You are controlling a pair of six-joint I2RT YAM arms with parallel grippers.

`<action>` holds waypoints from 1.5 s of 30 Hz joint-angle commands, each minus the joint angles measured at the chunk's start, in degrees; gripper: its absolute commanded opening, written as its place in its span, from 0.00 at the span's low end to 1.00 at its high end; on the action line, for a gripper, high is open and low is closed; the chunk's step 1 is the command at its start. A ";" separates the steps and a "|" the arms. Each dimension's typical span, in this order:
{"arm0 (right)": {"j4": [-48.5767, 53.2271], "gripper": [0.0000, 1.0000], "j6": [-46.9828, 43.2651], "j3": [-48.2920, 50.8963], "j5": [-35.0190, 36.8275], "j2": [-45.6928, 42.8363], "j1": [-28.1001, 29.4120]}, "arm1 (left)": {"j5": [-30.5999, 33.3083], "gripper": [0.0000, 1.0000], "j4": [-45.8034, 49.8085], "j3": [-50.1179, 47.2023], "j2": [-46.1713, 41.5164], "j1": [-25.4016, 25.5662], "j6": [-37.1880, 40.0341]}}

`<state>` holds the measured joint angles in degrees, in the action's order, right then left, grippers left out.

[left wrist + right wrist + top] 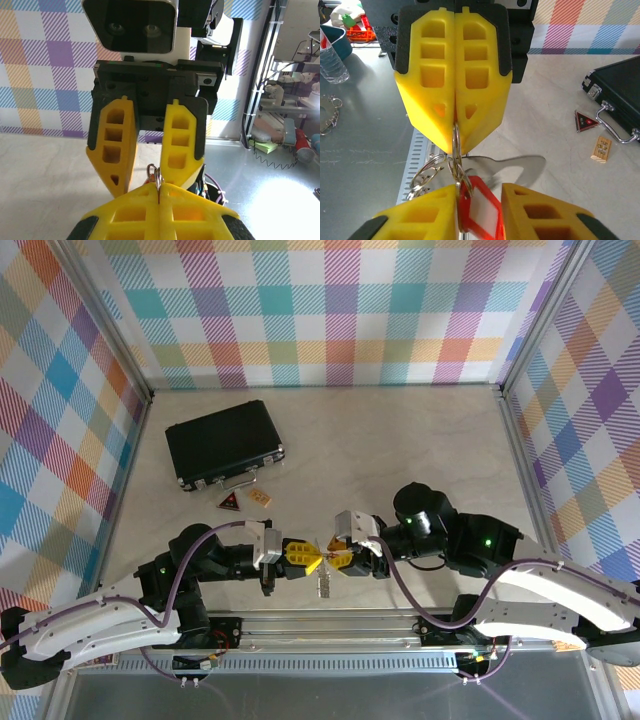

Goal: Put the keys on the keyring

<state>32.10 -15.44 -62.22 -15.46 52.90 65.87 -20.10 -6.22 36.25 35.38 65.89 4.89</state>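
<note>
A: How many of each?
B: One red-headed key (480,212), one keyring (454,150), one black case (224,444) and two loose tags, a dark triangle (228,502) and a tan block (260,498).
A: The case?
B: Closed, far left, contents hidden.
A: The grippers?
B: Near centre. The left gripper (316,563) is pressed together on the keyring. The right gripper (336,558) is closing on the key's red head.

Occlusions and crops around the pinch, wrist views plus top.
Right wrist: key (480,212) red tag between right fingers (420,222) is cropped at the bottom edge, blade not made out. Flat silver piece (520,165) just past those fingers runs behind the tag, identity unclear. Keyring (455,147) top is buried between left fingers (407,100). Chain (330,117) far left of them is cut by the frame edge. Left wrist: ring edge-on, only a thin sliver. Top: key and ring too small to separate.
</note>
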 commanded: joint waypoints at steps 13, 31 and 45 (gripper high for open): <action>0.43 0.02 0.51 1.13 -1.45 0.84 0.17 | 0.19 0.00 -4.59 -1.43 -2.06 0.12 -0.75; 0.85 0.02 0.41 0.10 -5.03 3.41 0.25 | -1.35 0.00 -5.36 -1.71 -2.33 0.12 -0.93; -3.09 0.34 1.37 1.56 -3.97 -2.37 0.23 | -0.38 0.00 -2.48 -0.69 -2.60 0.12 0.43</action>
<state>31.75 -14.37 -61.14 -19.09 51.22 65.87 -20.10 -6.35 34.63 33.56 65.89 4.32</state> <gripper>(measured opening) 0.338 0.059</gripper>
